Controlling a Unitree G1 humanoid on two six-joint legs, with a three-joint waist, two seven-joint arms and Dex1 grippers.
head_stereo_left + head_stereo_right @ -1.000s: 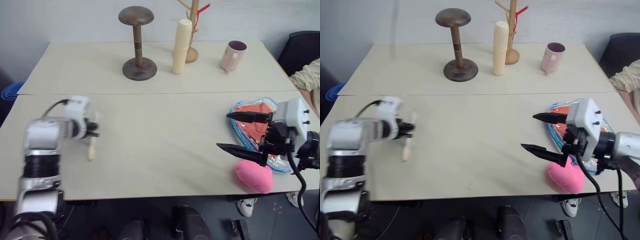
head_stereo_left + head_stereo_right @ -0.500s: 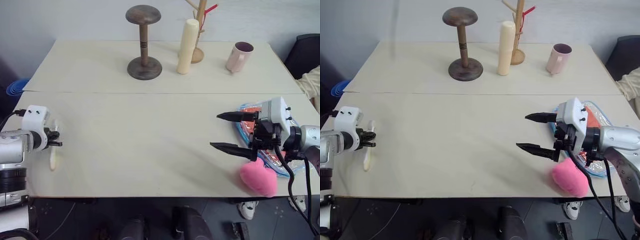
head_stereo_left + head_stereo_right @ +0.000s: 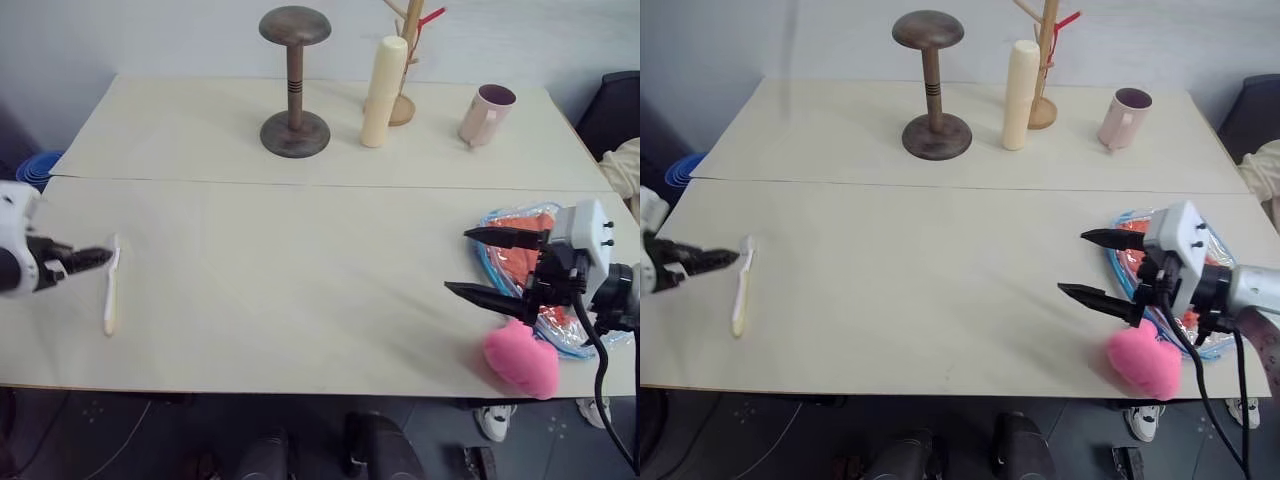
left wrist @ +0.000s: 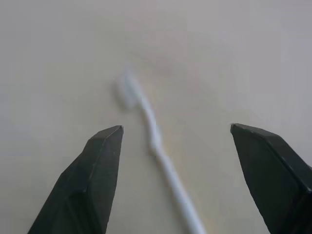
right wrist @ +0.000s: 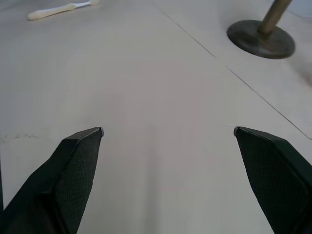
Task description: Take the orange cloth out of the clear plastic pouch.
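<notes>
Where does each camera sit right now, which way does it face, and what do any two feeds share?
Left eye: on the head, looking down over the table; shows left gripper and right gripper, with the clear plastic pouch behind the right.
Right eye: the same scene from beside it.
Left wrist: looks between its open fingers down at the toothbrush.
Right wrist: looks along its open fingers across the table.
Shared: the toothbrush and the hat stand's base.

Illumination is even, diffuse and bright across the table (image 3: 300,260). Shadows under standing objects are faint and short. No strong glare. In the left wrist view the toothbrush (image 4: 151,141) appears soft and smeared; both head views are sharp except for the blurred left arm and gripper.
</notes>
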